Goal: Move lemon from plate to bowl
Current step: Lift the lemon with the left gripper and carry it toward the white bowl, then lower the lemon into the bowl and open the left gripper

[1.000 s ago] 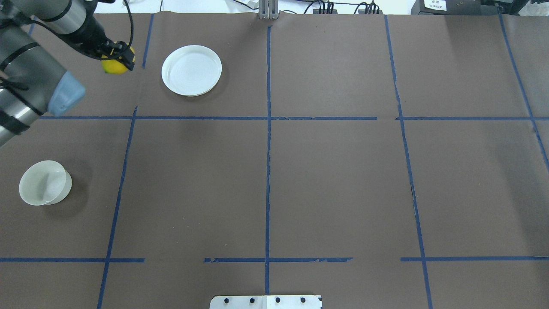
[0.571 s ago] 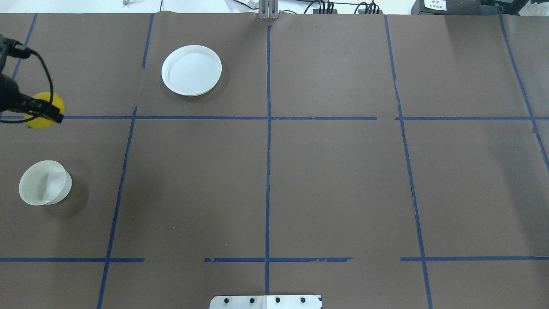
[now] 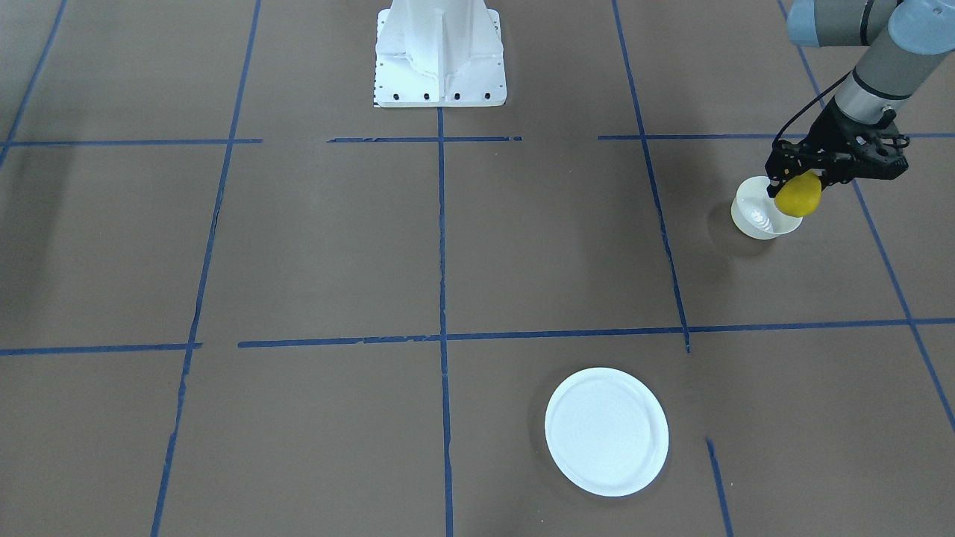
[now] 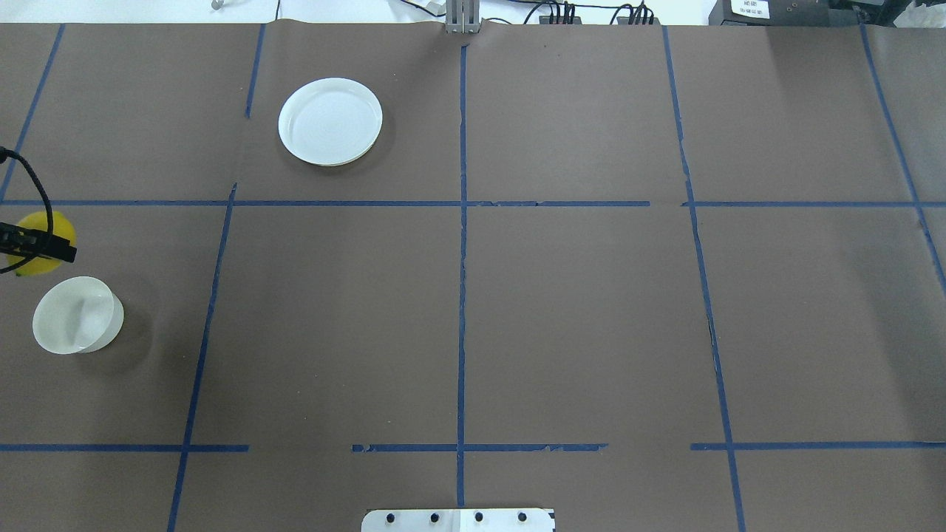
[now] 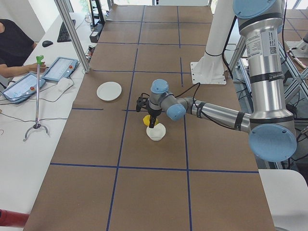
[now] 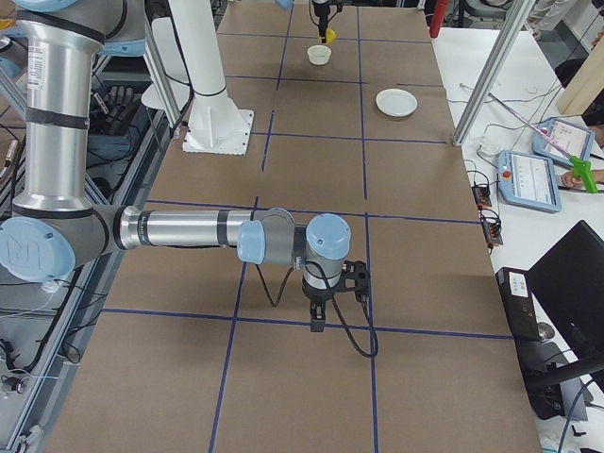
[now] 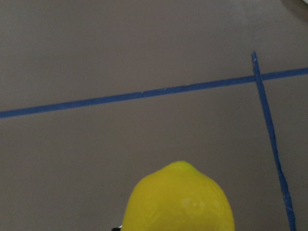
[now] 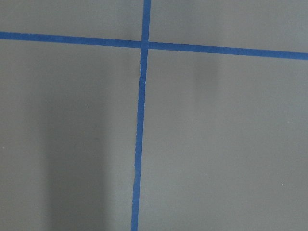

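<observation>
My left gripper (image 3: 801, 181) is shut on the yellow lemon (image 3: 797, 195) and holds it in the air, just above and beside the rim of the small off-white bowl (image 3: 755, 217). In the overhead view the lemon (image 4: 29, 225) hangs at the far left edge, just beyond the bowl (image 4: 77, 314). The lemon fills the bottom of the left wrist view (image 7: 178, 202). The white plate (image 4: 330, 121) lies empty at the back left. My right gripper (image 6: 319, 319) shows only in the exterior right view, low over the table; I cannot tell if it is open.
The table is covered in brown paper with a blue tape grid. The robot's white base (image 3: 440, 52) stands at the middle of the near edge. An operator's desk with tablets (image 5: 29, 79) lies beyond the table's far edge.
My left gripper has carried the lemon from beside the plate left and toward the near edge, to just beyond the bowl. Plate and bowl have not moved.
</observation>
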`<state>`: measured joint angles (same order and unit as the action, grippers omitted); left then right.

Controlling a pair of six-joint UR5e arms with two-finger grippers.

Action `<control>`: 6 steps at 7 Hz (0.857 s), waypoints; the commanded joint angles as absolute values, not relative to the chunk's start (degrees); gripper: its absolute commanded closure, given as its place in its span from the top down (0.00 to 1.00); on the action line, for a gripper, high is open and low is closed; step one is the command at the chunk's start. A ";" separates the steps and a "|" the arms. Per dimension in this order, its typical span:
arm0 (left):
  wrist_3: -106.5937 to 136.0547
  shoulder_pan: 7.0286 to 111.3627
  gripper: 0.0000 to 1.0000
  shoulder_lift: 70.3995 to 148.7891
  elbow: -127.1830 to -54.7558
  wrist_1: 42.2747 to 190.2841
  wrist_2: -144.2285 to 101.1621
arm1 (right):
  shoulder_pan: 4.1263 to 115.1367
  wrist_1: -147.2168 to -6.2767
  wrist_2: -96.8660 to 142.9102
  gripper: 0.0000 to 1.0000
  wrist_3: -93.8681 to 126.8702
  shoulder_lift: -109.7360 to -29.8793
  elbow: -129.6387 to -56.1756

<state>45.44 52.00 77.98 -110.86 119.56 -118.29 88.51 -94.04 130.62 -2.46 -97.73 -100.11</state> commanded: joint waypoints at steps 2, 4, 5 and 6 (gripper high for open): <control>46.23 49.31 0.00 77.34 -108.47 120.23 -118.12 | 88.51 -94.04 130.61 1.00 -2.46 -97.73 -100.11; 45.45 49.04 0.27 77.96 -106.79 120.32 -118.30 | 88.51 -94.04 130.69 1.00 -2.46 -97.73 -100.11; 44.66 49.04 0.99 78.48 -106.27 120.41 -118.47 | 88.51 -94.04 130.69 1.00 -2.46 -97.73 -100.11; 44.47 49.04 1.00 79.18 -105.91 120.41 -118.74 | 88.51 -94.04 130.69 1.00 -2.46 -97.73 -100.11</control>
